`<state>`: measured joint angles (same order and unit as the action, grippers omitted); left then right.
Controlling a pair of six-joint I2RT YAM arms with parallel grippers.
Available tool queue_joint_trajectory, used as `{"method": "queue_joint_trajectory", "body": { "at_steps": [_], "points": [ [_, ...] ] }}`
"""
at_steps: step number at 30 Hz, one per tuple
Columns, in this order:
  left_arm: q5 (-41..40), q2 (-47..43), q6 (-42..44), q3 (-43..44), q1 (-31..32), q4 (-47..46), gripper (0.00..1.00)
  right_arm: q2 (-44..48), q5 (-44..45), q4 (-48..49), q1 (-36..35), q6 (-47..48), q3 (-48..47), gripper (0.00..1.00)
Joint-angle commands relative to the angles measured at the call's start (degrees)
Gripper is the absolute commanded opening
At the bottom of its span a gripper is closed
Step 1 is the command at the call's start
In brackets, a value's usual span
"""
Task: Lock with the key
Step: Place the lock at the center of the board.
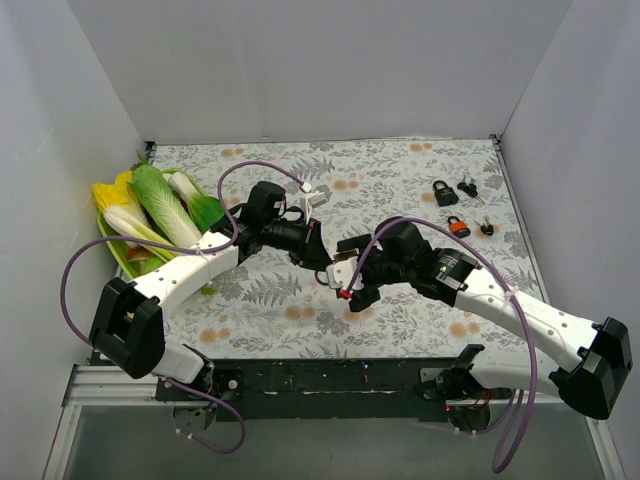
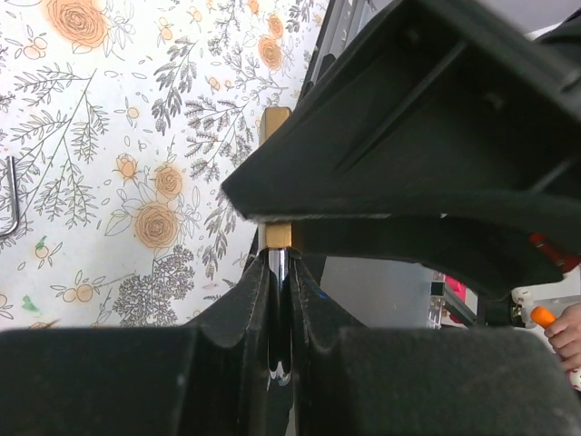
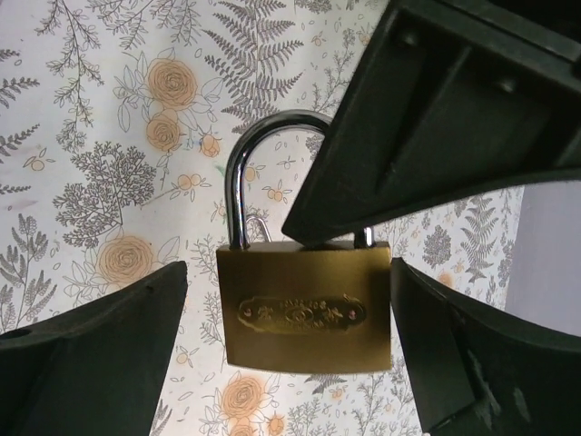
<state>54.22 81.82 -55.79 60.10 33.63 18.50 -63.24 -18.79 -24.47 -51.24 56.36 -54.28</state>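
A brass padlock [image 3: 304,309] with a silver shackle [image 3: 238,195] hangs above the floral table between my two grippers. My left gripper [image 2: 280,263] is shut on the shackle; its steel shows between the fingers [image 2: 245,309], with the brass body [image 2: 275,123] beyond. In the right wrist view, a left-arm finger [image 3: 436,136] covers the shackle's right side. My right gripper [image 3: 289,300] is open around the padlock body, the right finger [image 3: 454,345] at its side and the left finger [image 3: 100,345] apart. In the top view both grippers, left [image 1: 322,262] and right [image 1: 352,288], meet at mid-table. No key shows at the padlock.
A green tray [image 1: 105,238] of vegetables [image 1: 165,205] sits at the left. At the back right lie a black padlock [image 1: 445,193], an orange-and-black padlock [image 1: 458,227] and small keys [image 1: 467,186]. White walls enclose the table on three sides.
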Motion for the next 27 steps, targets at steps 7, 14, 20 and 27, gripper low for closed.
{"method": "queue_joint_trajectory", "body": {
  "at_steps": [7, 14, 20, 27],
  "points": [
    [3.97, -2.28, -1.87, 0.20, 0.39, -4.70, 0.00, -0.30, 9.11, 6.27, -2.98, 2.88, 2.51, 0.69],
    [3.70, -1.93, -1.87, 0.20, 0.21, -5.76, 0.21, -0.30, 13.24, 5.15, -2.72, -2.73, 1.46, 0.09],
    [1.60, -3.50, -5.55, -1.03, -4.61, -8.65, 0.93, -0.56, 6.49, -1.54, 9.45, -12.39, -0.99, 0.01],
    [-11.20, -7.02, -2.58, -0.60, -8.05, -7.08, 0.98, -2.32, -1.34, -12.17, 33.81, -21.63, -1.53, 0.01]
  ]
}}
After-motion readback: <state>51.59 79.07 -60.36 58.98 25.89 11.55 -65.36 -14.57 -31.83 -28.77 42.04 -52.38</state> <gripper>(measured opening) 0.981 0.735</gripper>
